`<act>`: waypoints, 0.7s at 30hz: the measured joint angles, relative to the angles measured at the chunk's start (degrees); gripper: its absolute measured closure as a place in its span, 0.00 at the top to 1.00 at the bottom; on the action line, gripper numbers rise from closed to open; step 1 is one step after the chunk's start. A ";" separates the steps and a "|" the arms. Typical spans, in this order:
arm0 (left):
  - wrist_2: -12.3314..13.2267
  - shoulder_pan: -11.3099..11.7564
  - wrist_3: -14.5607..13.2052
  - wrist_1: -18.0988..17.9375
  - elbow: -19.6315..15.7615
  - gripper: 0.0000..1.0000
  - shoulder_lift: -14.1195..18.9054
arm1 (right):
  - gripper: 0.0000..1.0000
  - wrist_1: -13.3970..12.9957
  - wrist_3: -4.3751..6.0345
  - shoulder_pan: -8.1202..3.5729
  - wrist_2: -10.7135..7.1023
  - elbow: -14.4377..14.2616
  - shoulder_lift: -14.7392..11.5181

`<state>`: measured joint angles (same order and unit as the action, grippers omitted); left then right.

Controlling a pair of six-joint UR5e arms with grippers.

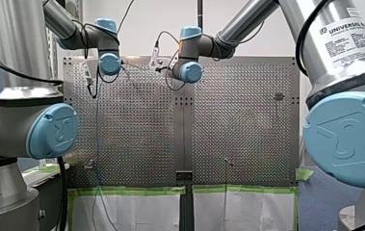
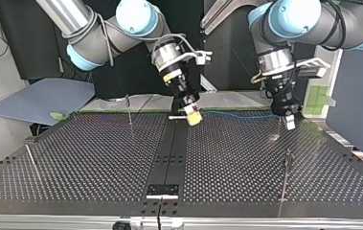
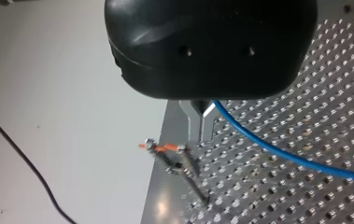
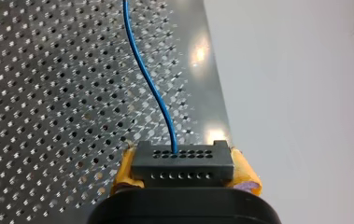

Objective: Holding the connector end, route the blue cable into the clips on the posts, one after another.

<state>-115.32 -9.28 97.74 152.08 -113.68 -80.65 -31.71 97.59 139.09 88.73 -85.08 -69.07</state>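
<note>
The black connector [image 4: 182, 164] sits clamped between the yellow pads [image 4: 124, 170] of my right gripper [image 2: 193, 116], which is shut on it above the table's far middle. The blue cable [image 4: 149, 79] leaves the connector's top row and runs across the far edge [image 2: 236, 115] to my left gripper [image 2: 289, 122]. In the left wrist view that gripper's metal fingers [image 3: 201, 136] are shut on the cable [image 3: 277, 150], which trails away to one side. Just ahead of those fingers stands a thin post with an orange-marked clip [image 3: 171, 156]; the cable is not in it.
Thin clip posts stand on the perforated table: one at the top view's left back [image 2: 129, 109], one at its left edge [image 2: 30, 160], one at its right front [image 2: 287, 175]. The cable's slack hangs down over the plate's left side in the front view [image 1: 97, 139].
</note>
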 joint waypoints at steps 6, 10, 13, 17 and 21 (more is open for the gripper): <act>3.53 3.54 0.63 0.84 2.52 0.00 1.71 | 0.00 0.30 1.59 -0.04 -0.45 2.48 1.52; 4.95 5.90 1.42 1.01 3.25 0.00 1.04 | 0.00 1.72 1.87 0.03 -0.63 4.95 3.61; 5.32 7.39 1.49 1.05 3.79 0.00 0.16 | 0.00 2.90 1.97 0.13 -0.65 6.74 5.22; 6.19 8.13 0.88 0.99 4.05 0.00 0.46 | 0.00 4.15 2.06 0.34 -0.83 8.92 6.31; 7.79 8.43 0.83 0.96 4.13 0.00 0.40 | 0.00 5.46 2.09 0.86 -0.97 11.10 6.57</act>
<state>-107.54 -0.85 98.57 153.04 -109.56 -80.25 -26.25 99.68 139.95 87.76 -73.98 -62.51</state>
